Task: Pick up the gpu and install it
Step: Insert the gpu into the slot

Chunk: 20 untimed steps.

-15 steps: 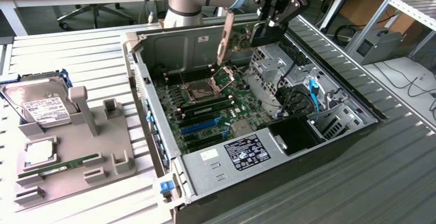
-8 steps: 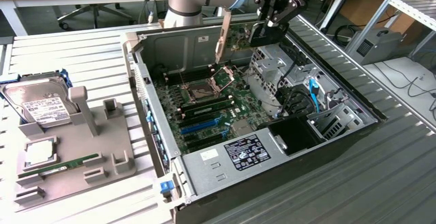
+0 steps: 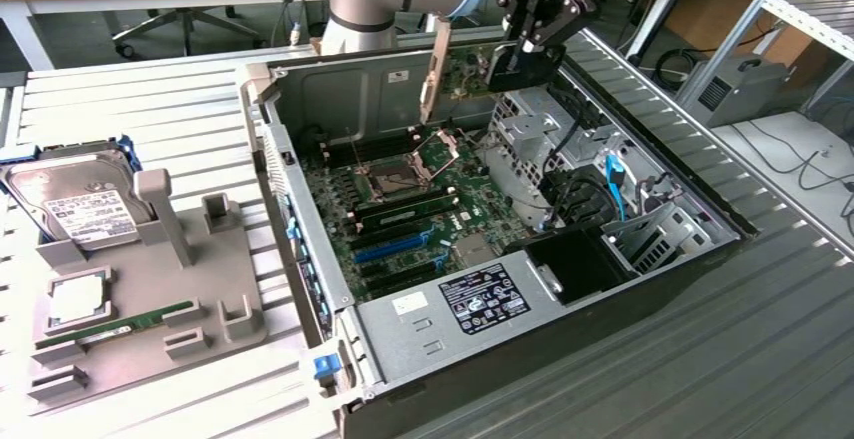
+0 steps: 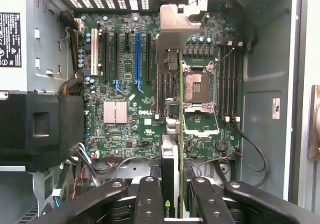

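My gripper (image 3: 531, 39) hangs over the far end of the open computer case (image 3: 287, 219), shut on the gpu (image 3: 514, 71). The card is held on edge, with its long pale metal bracket (image 3: 435, 67) pointing down toward the motherboard (image 3: 400, 194). In the wrist view the gripper (image 4: 175, 201) clamps the card's top edge between two black fingers (image 4: 150, 199). The gpu (image 4: 170, 144) runs away from the gripper, its bracket (image 4: 177, 28) at the far end. It hovers above the board between the blue expansion slot (image 4: 137, 58) and the open CPU socket (image 4: 199, 86).
A grey fixture tray (image 3: 200, 289) at the exterior view's left holds a silver hard drive (image 3: 83, 209), a CPU (image 3: 78, 299) and a green RAM stick (image 3: 114, 329). Inside the case are a drive cage (image 3: 587, 149), loose cables (image 3: 614, 184) and a black shroud (image 4: 40, 129).
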Each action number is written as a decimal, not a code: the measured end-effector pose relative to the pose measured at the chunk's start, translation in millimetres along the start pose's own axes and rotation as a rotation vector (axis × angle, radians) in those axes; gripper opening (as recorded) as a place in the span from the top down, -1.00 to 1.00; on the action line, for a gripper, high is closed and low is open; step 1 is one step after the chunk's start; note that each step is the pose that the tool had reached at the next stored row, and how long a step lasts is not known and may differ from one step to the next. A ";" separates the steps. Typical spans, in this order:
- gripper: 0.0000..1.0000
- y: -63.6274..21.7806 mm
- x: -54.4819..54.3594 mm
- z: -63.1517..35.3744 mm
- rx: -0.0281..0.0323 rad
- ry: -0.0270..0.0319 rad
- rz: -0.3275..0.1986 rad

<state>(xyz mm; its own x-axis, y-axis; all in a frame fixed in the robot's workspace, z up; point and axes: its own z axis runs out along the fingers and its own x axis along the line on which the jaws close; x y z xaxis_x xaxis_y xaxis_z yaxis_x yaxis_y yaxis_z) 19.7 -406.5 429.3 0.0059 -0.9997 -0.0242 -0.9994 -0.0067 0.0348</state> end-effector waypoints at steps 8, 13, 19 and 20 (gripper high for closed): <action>0.47 9.8 -0.1 0.3 0.0003 -0.0004 0.013; 0.47 18.3 -0.1 0.6 0.0007 -0.0008 0.027; 0.47 29.4 -0.2 1.0 0.0010 -0.0013 0.041; 0.47 31.8 -0.3 1.1 0.0011 -0.0015 0.044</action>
<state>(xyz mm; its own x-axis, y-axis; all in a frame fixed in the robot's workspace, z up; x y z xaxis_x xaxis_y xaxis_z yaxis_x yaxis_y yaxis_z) -12.2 -406.5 429.3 -0.0382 -0.9990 -0.0241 -0.9987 0.0374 0.0347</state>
